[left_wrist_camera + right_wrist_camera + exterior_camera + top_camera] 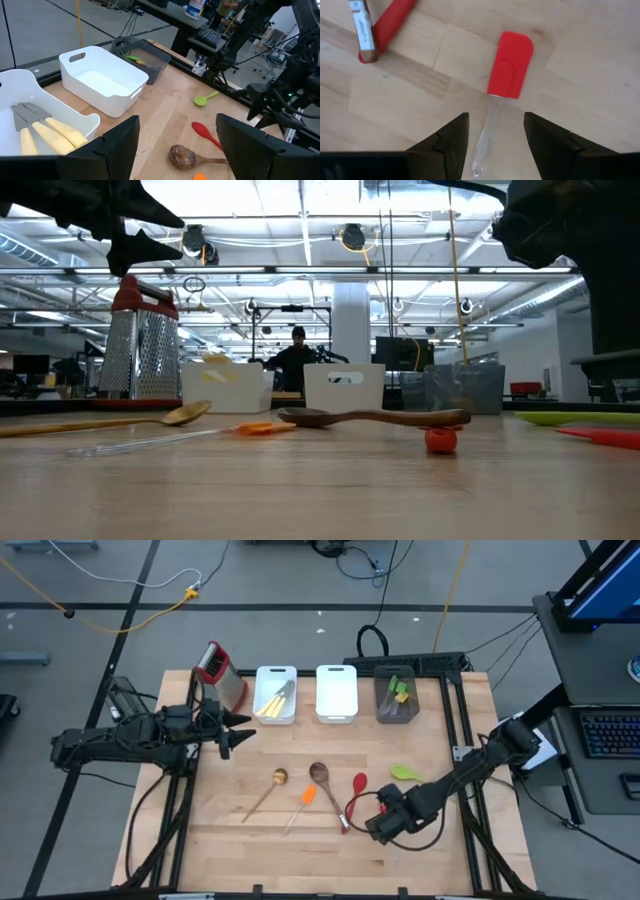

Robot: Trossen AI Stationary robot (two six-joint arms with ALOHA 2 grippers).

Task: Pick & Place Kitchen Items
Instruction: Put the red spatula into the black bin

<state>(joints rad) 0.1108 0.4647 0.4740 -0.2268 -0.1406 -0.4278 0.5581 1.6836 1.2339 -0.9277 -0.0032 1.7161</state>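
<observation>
Several utensils lie flat on the wooden table (220,840): a pale wooden spoon (279,777), an orange spatula (307,796), a dark wooden spoon (319,773), a red spoon (359,781) and a lime-green spoon (404,772). A red spatula (510,65) with a clear handle (487,125) lies under my right gripper (495,135). That gripper points down at the near right, open, with a finger on either side of the clear handle and above it. My left gripper (240,730) hovers open at the far left, beside the grater (218,670).
Along the far edge stand a white bin (275,692) with pale-handled knives, a white bin (337,692) and a grey bin (397,698) holding green and yellow utensils. The red spoon's handle end (367,50) lies close to my right gripper. A person shows far behind the table.
</observation>
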